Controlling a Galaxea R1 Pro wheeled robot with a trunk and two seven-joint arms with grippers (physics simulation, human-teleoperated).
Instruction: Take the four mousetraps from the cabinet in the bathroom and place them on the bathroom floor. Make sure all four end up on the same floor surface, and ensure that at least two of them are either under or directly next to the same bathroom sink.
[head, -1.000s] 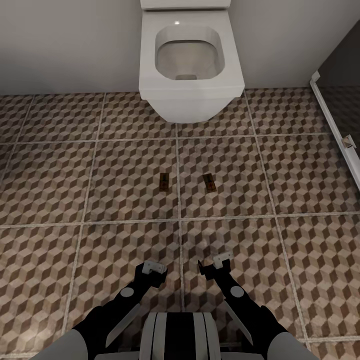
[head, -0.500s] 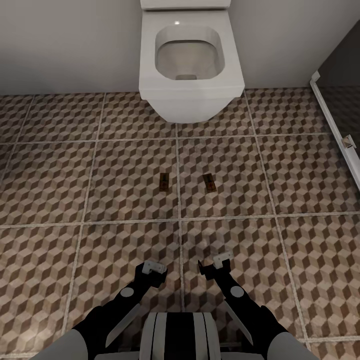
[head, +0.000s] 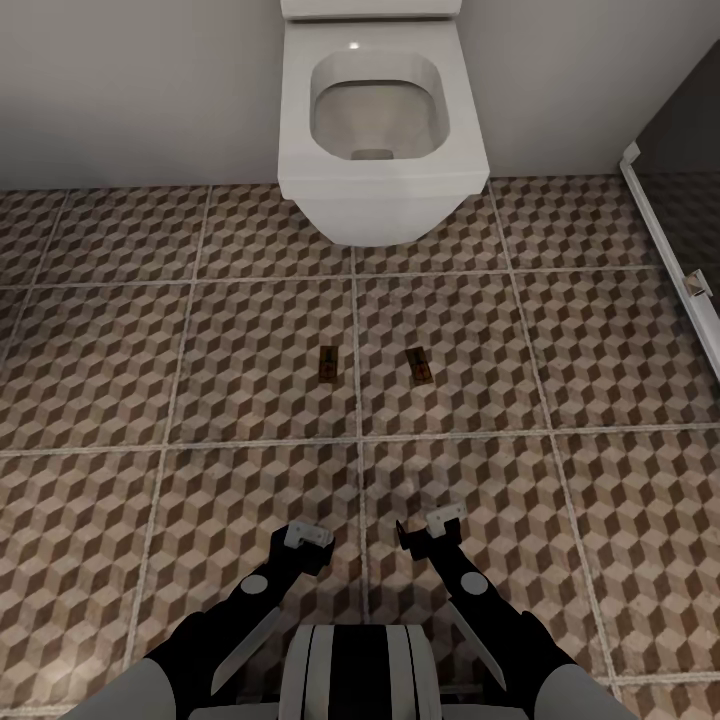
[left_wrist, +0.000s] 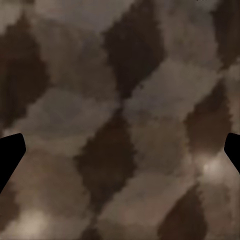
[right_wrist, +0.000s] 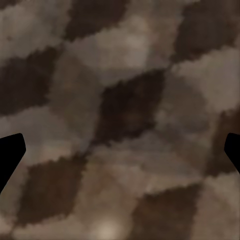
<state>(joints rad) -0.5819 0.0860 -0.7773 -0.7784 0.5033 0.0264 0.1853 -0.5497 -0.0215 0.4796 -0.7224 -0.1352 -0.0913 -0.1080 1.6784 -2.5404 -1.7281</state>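
Head view: 2 mousetraps are lying flat on the bathroom floor (head: 250, 360), in front of the white toilet (head: 380, 150). Left mousetrap (head: 326, 364) is sitting just left of a grout line, right mousetrap (head: 419, 365) just right of it; they are apart from each other, each on its own tile, both lengthwise toward the toilet, the right one slightly angled. Both are lying well ahead of the arms.

Left gripper (head: 305, 540) and right gripper (head: 432, 528) are hanging low over the tiles near the robot's trunk (head: 355, 670), holding nothing. In both wrist views the dark fingertips (left_wrist: 10, 155) (right_wrist: 10, 152) are showing at opposite edges of the frame with only blurred cube-pattern tile between them, so the jaws are standing wide apart.

A dark shower-stall edge (head: 670, 240) is running along the right side.
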